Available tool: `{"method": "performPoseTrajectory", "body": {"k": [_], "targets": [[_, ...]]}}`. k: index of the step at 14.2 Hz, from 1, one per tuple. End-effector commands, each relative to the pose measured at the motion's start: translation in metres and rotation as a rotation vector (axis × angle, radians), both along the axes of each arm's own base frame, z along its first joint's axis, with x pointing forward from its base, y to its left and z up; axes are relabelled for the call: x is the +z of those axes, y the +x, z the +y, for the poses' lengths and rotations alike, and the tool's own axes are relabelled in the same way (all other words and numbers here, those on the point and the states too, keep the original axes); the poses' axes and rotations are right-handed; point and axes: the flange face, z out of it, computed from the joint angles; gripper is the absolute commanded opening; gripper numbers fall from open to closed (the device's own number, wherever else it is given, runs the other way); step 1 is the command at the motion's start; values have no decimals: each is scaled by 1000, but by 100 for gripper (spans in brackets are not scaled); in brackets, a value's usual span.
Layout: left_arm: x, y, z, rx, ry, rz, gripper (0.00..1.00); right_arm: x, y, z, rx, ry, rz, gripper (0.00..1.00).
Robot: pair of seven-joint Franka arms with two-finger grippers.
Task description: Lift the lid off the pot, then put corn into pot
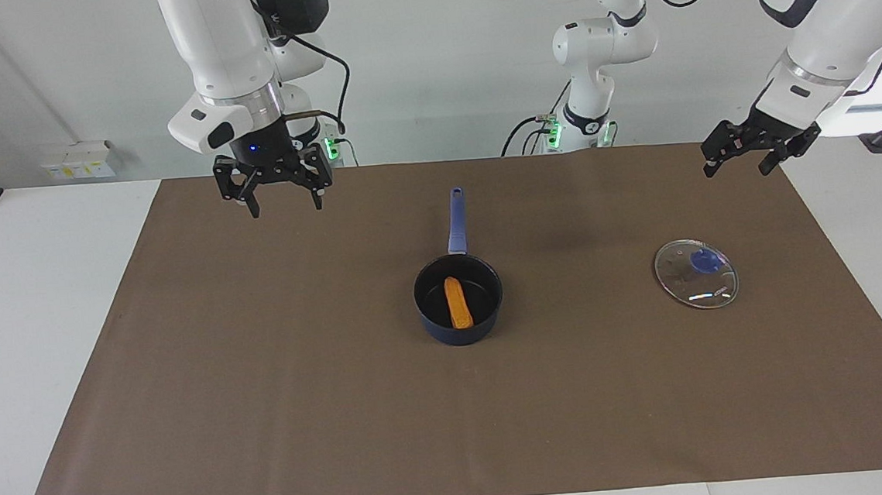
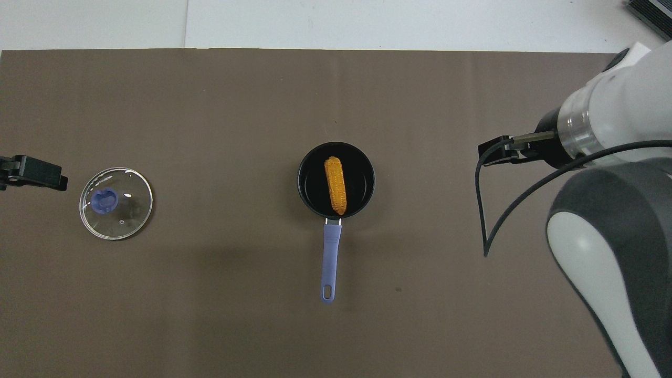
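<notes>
The dark navy pot [image 1: 441, 331] [image 2: 306, 195] stands uncovered mid-table, its blue handle [image 1: 455, 219] pointing toward the robots. The yellow-orange corn [image 1: 457, 303] [image 2: 336, 185] lies inside it. The glass lid [image 1: 696, 274] [image 2: 116, 203] with its blue knob rests flat on the brown mat toward the left arm's end. My right gripper [image 1: 287, 208] hangs open and empty, raised over the mat's edge by the robots at the right arm's end. My left gripper [image 1: 736, 171] is open and empty, raised over the mat's corner, apart from the lid.
A brown mat [image 1: 266, 415] covers most of the white table [image 1: 26, 307]. A small white box [image 1: 78, 160] sits against the wall at the right arm's end. A loose black cable [image 2: 485, 210] hangs from the right arm's wrist.
</notes>
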Motion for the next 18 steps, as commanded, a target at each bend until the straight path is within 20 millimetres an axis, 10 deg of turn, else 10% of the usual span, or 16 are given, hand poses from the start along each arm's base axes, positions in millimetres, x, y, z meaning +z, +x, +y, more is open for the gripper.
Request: {"method": "performPoseTrajectory", "body": {"k": [1,9,18], "targets": [[10,-3,-3,10,-2,11,100,-12,-4,-34,22,-1,43,100],[21,-6,-1,11,-1,89,100,26,-27,-125,-55,9,6,100],[23,-4,-9,-13,-2,28,100,56,-51,-123,-47,16,-14,100]]}}
